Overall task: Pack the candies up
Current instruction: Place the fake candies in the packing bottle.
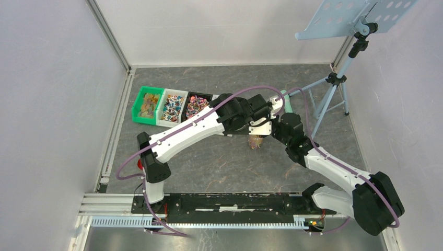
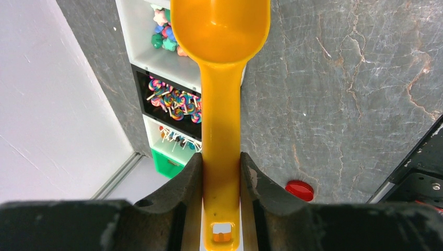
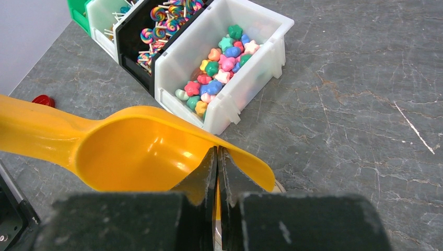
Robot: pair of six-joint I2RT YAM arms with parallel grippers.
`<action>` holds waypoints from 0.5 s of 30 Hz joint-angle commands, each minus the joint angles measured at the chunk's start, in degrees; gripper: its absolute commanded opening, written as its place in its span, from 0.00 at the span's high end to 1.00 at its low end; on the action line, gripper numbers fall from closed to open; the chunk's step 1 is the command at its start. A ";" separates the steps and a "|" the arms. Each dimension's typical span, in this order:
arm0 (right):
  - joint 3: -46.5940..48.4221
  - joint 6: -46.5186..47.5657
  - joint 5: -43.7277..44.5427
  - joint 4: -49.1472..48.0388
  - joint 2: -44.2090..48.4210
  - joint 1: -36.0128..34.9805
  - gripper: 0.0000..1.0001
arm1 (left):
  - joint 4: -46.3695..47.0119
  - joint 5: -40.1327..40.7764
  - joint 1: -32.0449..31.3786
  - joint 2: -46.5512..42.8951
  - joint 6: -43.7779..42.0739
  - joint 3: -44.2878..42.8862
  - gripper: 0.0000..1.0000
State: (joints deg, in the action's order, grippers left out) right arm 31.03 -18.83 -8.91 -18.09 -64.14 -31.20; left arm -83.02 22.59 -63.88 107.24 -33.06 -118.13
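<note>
So, the candies (image 3: pixel 218 67) sit in their bins (image 3: pixel 256 73) at far left. My left end effector (image 2: pixel 221 175) clamps the empty scoop (image 2: pixel 222 31) by its handle, and my right end effector (image 3: pixel 218 162) is pinched closed. I judge scooping remains ahead.

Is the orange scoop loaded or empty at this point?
Empty. Both wrist views show the scoop bare inside, only orange plastic; the candies sit in the bins.

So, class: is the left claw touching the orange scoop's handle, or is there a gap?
Touching. The left wrist view shows both fingers of the left claw pressed against the handle of the orange scoop, no gap either side.
</note>
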 commanded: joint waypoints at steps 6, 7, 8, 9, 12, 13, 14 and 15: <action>4.59 -0.34 -1.40 4.02 6.65 0.14 0.86 | 5.35 1.11 0.77 -6.81 2.21 8.02 0.98; 4.87 -0.27 -0.71 4.70 8.20 0.10 0.84 | 6.66 0.93 1.25 -8.22 2.77 9.97 0.98; 5.15 -0.23 0.10 5.65 9.89 0.09 0.80 | 7.39 0.59 2.06 -9.63 3.83 11.94 0.98; 5.67 0.13 0.68 6.83 11.17 0.09 0.75 | 8.25 0.37 3.18 -10.87 5.30 13.58 0.98; 7.73 0.86 1.11 11.10 13.60 0.09 0.61 | 11.70 0.32 6.55 -15.13 10.54 18.73 0.98; 8.07 0.97 1.66 12.49 14.27 0.13 0.53 | 13.14 0.47 7.44 -16.84 12.33 20.55 0.98; 8.02 1.11 2.24 13.41 15.28 0.11 0.42 | 14.28 0.88 8.37 -18.63 14.69 22.01 0.98; 7.71 1.40 2.55 13.89 16.50 0.09 0.34 | 15.23 1.33 8.99 -20.30 16.75 23.15 0.98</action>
State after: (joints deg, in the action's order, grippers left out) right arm 36.51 -18.61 -8.47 -8.71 -50.72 -31.20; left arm -74.04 22.35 -57.93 94.59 -26.57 -98.32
